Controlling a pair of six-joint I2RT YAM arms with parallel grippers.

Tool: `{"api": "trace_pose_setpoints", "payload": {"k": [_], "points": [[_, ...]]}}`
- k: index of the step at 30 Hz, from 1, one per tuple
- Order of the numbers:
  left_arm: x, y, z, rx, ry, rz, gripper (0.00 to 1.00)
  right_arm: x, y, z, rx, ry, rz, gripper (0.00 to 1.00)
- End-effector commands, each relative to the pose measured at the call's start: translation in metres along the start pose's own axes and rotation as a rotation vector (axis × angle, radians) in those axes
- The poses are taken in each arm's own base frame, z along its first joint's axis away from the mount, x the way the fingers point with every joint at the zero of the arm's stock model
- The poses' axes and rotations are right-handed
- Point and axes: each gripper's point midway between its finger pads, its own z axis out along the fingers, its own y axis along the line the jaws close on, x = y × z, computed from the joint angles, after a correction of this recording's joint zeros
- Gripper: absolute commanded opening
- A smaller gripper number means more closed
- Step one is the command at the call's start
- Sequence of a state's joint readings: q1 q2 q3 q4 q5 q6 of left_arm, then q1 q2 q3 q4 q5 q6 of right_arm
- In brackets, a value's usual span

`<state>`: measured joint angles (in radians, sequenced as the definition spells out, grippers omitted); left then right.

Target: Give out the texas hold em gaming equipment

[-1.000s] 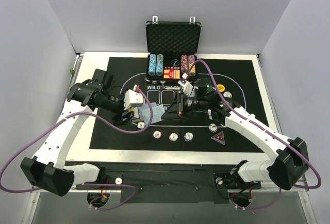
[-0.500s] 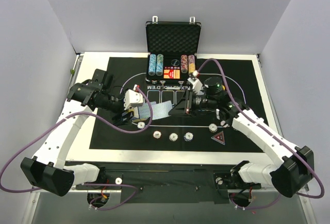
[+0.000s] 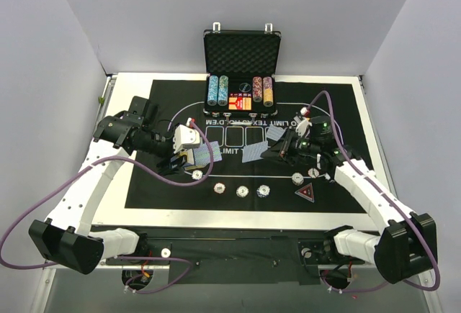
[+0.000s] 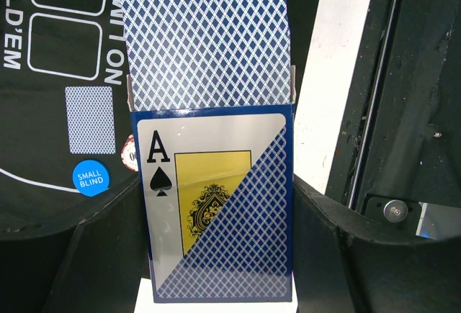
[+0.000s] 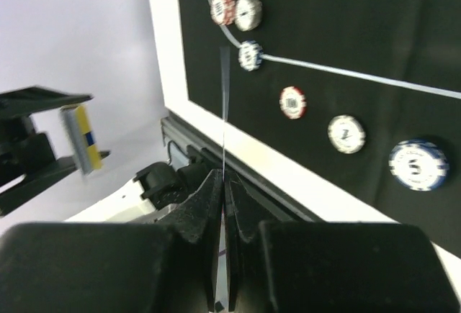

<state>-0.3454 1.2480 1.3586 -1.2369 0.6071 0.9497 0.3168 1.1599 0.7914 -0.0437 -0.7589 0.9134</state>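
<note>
I have the right pincer [image 5: 224, 180] clenched on a single card [image 3: 253, 153], gripped at one end. The right wrist view shows the card edge-on, as a thin line running straight out from between the jaws. Overhead, the card sits patterned back up over the middle of the black mat [image 3: 144, 183]. Its long axis is in line with the pincer and points toward the left arm — free end on the left, grip on the right. The left pincer [image 4: 216, 262] is clenched on the deck [image 4: 220, 198]; its box shows an ace of spades, and further cards project from the open end toward the centre. I judge the step in hand to be dealing this card to a seat. The right arm carries it, so placement falls to that arm: lower flat, then release. The chips [image 3: 242, 191] and the triangular marker [image 3: 306, 192] lie nearer the bases — keep the free end off them. Whether that end touches the mat, I cannot tell.
</note>
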Motion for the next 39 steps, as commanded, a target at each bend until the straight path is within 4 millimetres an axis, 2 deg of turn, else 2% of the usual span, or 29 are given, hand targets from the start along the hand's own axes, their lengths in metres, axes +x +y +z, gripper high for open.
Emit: {"api": "trace_pose_setpoints", "payload": {"k": [1,7,11,16,22,25,29,33,35,36,39], "points": [[-0.016,0.003,-0.004,-0.02,-0.061,0.043,0.0,-0.013,-0.056,0.001,0.199,-0.068,0.022,0.0],[-0.017,0.002,-0.005,-0.017,-0.062,0.049,0.0,-0.019,-0.124,0.006,0.449,-0.088,0.055,0.0],[-0.015,0.001,-0.005,-0.018,-0.062,0.046,0.0,-0.019,-0.152,0.008,0.545,-0.095,0.072,0.0],[-0.015,0.0,-0.006,-0.018,-0.062,0.048,0.0,-0.012,-0.184,-0.006,0.706,-0.092,0.074,0.0],[-0.016,0.0,-0.005,-0.017,-0.065,0.05,0.0,0.005,-0.204,-0.02,0.808,-0.056,0.094,0.0],[-0.016,0.0,-0.005,-0.017,-0.063,0.049,0.0,0.019,-0.207,-0.023,0.822,-0.024,0.087,0.0],[-0.016,0.0,-0.005,-0.017,-0.065,0.051,0.0,0.036,-0.201,-0.025,0.826,0.041,0.061,0.09],[-0.017,0.001,-0.005,-0.013,-0.066,0.048,0.0,0.034,-0.183,-0.032,0.808,0.034,0.03,0.19],[-0.018,0.001,-0.005,-0.015,-0.068,0.05,0.0,0.031,-0.174,-0.038,0.808,0.021,0.017,0.28],[-0.018,0.002,-0.006,-0.017,-0.069,0.05,0.0,0.027,-0.168,-0.039,0.803,0.011,0.008,0.35],[-0.018,0.002,-0.005,-0.013,-0.068,0.049,0.0,0.025,-0.16,-0.042,0.807,0.011,-0.001,0.43]]}}
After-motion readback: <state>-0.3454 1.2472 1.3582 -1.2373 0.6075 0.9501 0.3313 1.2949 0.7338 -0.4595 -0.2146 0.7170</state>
